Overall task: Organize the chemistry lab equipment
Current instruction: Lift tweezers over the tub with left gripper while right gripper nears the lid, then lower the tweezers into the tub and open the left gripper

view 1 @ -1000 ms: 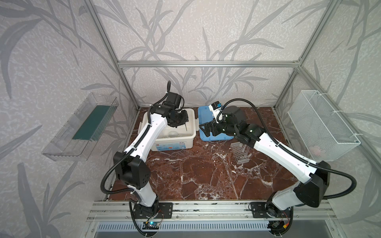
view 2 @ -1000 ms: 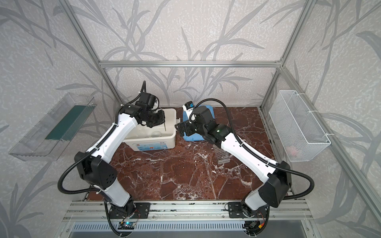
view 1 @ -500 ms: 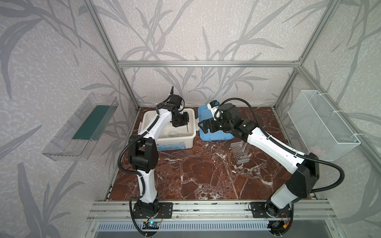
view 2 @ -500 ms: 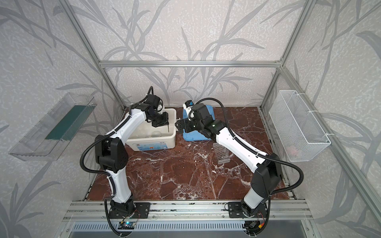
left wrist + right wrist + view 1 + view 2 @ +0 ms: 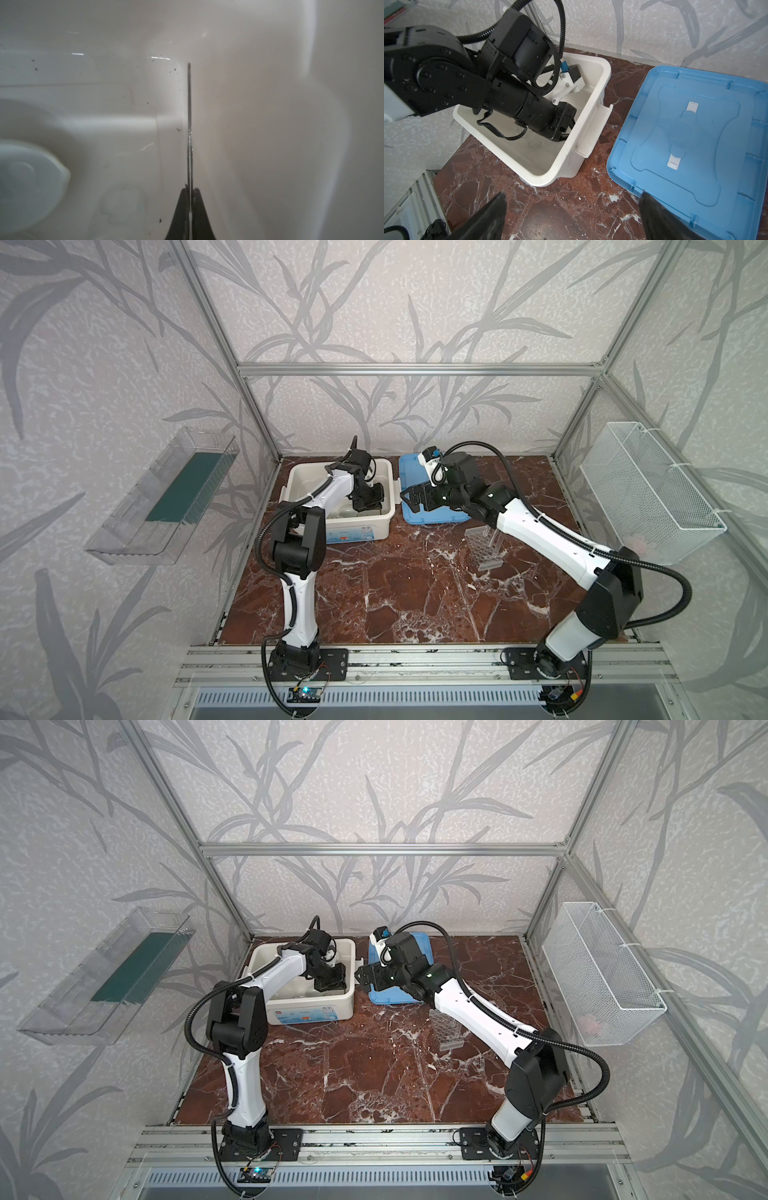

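Observation:
My left gripper (image 5: 365, 506) reaches down inside the white box (image 5: 357, 531), shut on a thin grey rod (image 5: 189, 116) that sticks out straight past its fingertips (image 5: 182, 199). On the box floor beside the rod lie a small round white dish (image 5: 27, 182) and a blurred clear glass piece (image 5: 122, 205). A clear holed tube rack (image 5: 484, 547) stands on the marble table under my right forearm. My right gripper (image 5: 572, 194) hovers open and empty over the bare marble between the box and the blue lid (image 5: 685, 135).
The blue lid (image 5: 434, 517) lies flat on the table right of the white box (image 5: 307, 1015). A white wire basket (image 5: 648, 489) hangs on the right wall and a clear tray (image 5: 166, 493) on the left wall. Marble floor lies in front.
My left arm has folded its elbow inward and lowered the gripper with the rod deeper into the white box. The right gripper has barely shifted and stays open.

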